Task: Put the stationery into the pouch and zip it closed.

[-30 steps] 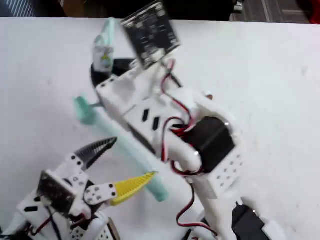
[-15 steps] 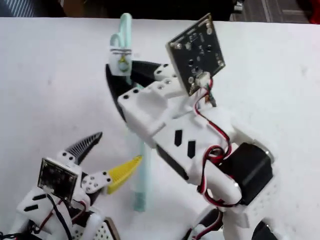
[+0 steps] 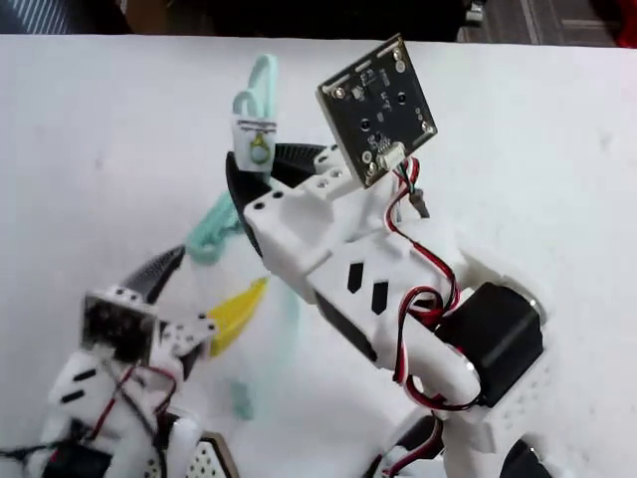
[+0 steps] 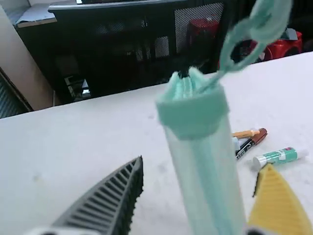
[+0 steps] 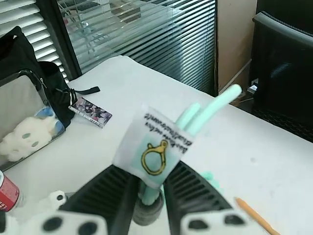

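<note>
Well, pouch [image 4: 200, 161] tag [image 5: 155, 152] (cursive, unreadable)

Left tool [image 3: 224, 267] gapes wide; right tool [image 5: 149, 183] is clamped tight.

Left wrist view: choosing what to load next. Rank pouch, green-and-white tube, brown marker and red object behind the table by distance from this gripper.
1. The pouch, between the fingers of the left gripper.
2. The green-and-white tube and brown marker, on the table; too close to call.
3. The red object, beyond the table's edge.
</note>
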Robot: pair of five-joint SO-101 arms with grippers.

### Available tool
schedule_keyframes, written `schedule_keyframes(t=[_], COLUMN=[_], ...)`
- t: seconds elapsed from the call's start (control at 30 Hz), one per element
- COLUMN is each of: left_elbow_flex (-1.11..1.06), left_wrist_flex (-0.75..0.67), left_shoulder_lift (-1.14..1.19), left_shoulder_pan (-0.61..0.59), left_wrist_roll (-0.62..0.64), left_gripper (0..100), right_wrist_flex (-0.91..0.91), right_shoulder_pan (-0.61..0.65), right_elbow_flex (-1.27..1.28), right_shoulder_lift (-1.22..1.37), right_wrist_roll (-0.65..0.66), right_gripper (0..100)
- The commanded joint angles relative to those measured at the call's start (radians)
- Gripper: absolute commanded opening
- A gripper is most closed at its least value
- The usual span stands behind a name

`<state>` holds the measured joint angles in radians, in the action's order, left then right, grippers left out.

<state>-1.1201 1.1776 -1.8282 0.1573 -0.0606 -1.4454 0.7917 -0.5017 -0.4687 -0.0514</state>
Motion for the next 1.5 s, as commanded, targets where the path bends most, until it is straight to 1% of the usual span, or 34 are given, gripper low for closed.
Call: schedule_keyframes(t=[0.0, 0.1, 0.17, 0.23, 0.33, 0.43, 0.47, 0.53, 0.57, 0.63, 0.7, 0.77, 0.83, 0.9, 1.0, 1.17, 1.2, 1.3, 1.33, 1.47], left_elbow_flex=[-0.069, -0.069, -0.072, -0.075, -0.075, -0.075, -0.075, -0.077, -0.081, -0.129, -0.226, -0.348, -0.454, -0.511, -0.528, -0.476, -0.446, -0.367, -0.348, -0.321], left_wrist_flex=[-0.100, -0.114, -0.114, -0.114, -0.123, -0.181, -0.209, -0.281, -0.333, -0.474, -0.629, -0.750, -0.842, -0.891, -0.848, -0.681, -0.640, -0.483, -0.450, -0.428], left_shoulder_lift=[0.010, 0.010, 0.010, 0.010, 0.010, 0.010, 0.010, 0.010, 0.013, 0.015, 0.015, 0.015, 0.015, 0.012, 0.012, 0.010, 0.010, 0.010, 0.010, 0.010], left_shoulder_pan=[-0.015, -0.012, 0.016, 0.059, 0.148, 0.231, 0.248, 0.268, 0.272, 0.272, 0.265, 0.275, 0.286, 0.291, 0.291, 0.292, 0.297, 0.302, 0.302, 0.302], left_wrist_roll=[0.009, 0.009, 0.005, 0.003, 0.002, 0.008, 0.008, 0.008, 0.008, 0.002, 0.005, 0.009, 0.009, 0.009, 0.009, 0.002, 0.002, 0.011, 0.011, 0.071], left_gripper=[36, 36, 34, 28, 15, 2, 2, 4, 3, 2, 2, 2, 2, 2, 2, 3, 5, 17, 19, 18], right_wrist_flex=[-0.005, -0.005, -0.005, -0.005, -0.005, 0.001, 0.001, -0.001, -0.001, 0.002, 0.013, 0.022, 0.022, 0.022, 0.039, 0.156, 0.188, 0.265, 0.277, 0.283], right_shoulder_pan=[-0.008, -0.012, -0.012, -0.012, -0.013, -0.013, -0.013, -0.018, -0.039, -0.094, -0.159, -0.228, -0.268, -0.275, -0.252, -0.217, -0.216, -0.219, -0.214, -0.193], right_elbow_flex=[-0.008, -0.008, -0.006, -0.006, 0.000, 0.041, 0.054, 0.080, 0.092, 0.107, 0.117, 0.129, 0.137, 0.146, 0.153, 0.181, 0.203, 0.282, 0.307, 0.325], right_shoulder_lift=[-0.030, -0.030, -0.028, -0.025, -0.019, -0.028, -0.028, -0.028, -0.028, -0.028, -0.028, -0.028, -0.028, -0.028, -0.028, -0.019, -0.019, -0.024, -0.027, -0.028], right_wrist_roll=[0.008, 0.008, 0.008, 0.009, 0.020, 0.120, 0.150, 0.196, 0.207, 0.212, 0.212, 0.212, 0.212, 0.212, 0.212, 0.212, 0.212, 0.212, 0.212, 0.212], right_gripper=[1.6, 1.6, 1.6, 1.6, 1.6, 1.6, 1.6, 1.6, 1.6, 1.6, 1.6, 1.6, 1.6, 1.6, 1.6, 1.6, 1.6, 1.6, 1.6, 1.6])
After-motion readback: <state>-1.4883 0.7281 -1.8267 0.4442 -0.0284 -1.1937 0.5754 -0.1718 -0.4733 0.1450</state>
